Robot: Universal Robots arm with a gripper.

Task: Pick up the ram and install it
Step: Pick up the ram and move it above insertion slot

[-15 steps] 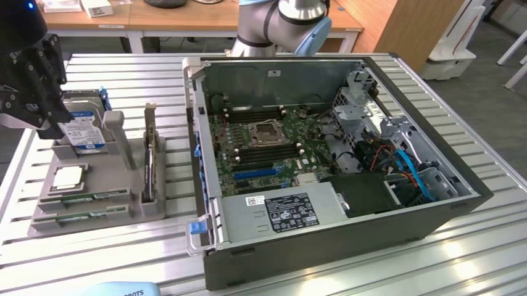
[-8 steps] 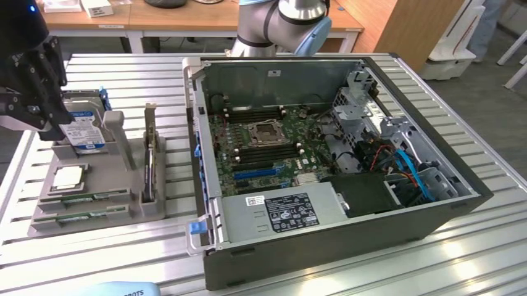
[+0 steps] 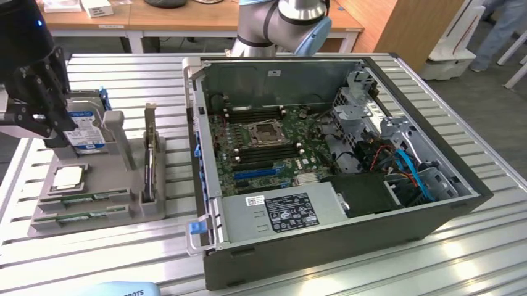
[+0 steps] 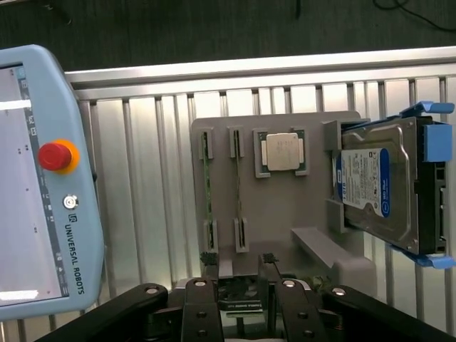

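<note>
Open, empty gripper hangs above the tray; ram untouched.
The ram stands on edge in tray slots at the exterior view's lower left, near the drive. It looks light, thin, stiff and fragile, so it is probably best pinched across its flat faces mid-length, away from the contact edge.

The slatted metal counter carries a grey holder, an open computer case beside it, and a teach pendant.
</note>
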